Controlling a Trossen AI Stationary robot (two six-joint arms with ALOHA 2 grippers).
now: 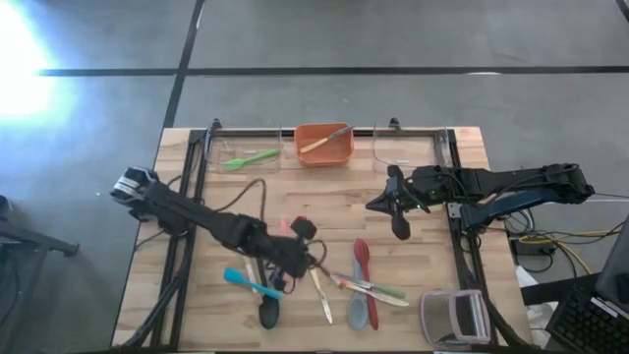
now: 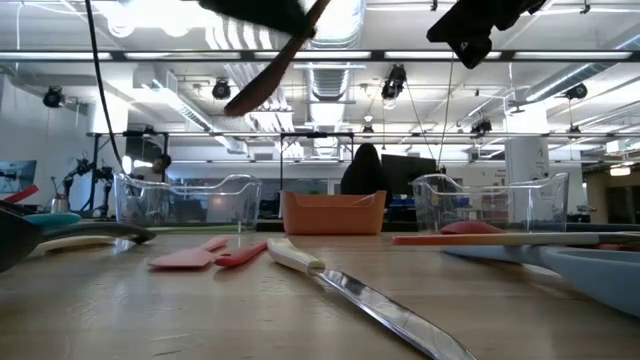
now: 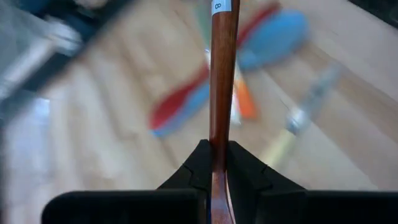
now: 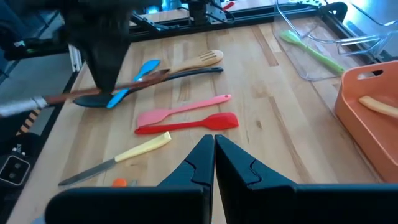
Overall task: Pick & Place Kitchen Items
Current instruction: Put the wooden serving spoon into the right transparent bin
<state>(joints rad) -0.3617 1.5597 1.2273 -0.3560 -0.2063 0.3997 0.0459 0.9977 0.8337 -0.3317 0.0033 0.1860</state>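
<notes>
My left gripper (image 1: 295, 251) is shut on a brown wooden utensil (image 2: 265, 80), held in the air above the near middle of the table; it also shows in the right wrist view (image 4: 143, 79). Several utensils lie on the table below it: a blue spoon (image 1: 246, 283), a black spoon (image 1: 267, 313), a pale-handled knife (image 1: 321, 295) and a red spatula (image 1: 361, 258). My right gripper (image 1: 376, 206) is shut and empty above the table's right middle. My left gripper pinches the brown utensil's handle (image 3: 217, 146) between its two fingers (image 3: 239, 168). The handle runs on past the fingertips to a white-labelled end (image 3: 222, 7). The utensil is lifted clear of the table and hangs tilted, its broad end (image 2: 250, 97) lowest.
An orange bin (image 1: 339, 155) at the far middle holds a pale-handled knife. A clear bin on its left holds a green utensil (image 1: 251, 157); another clear bin (image 1: 403, 147) stands on its right. A clear container (image 1: 454, 317) sits at the near right corner.
</notes>
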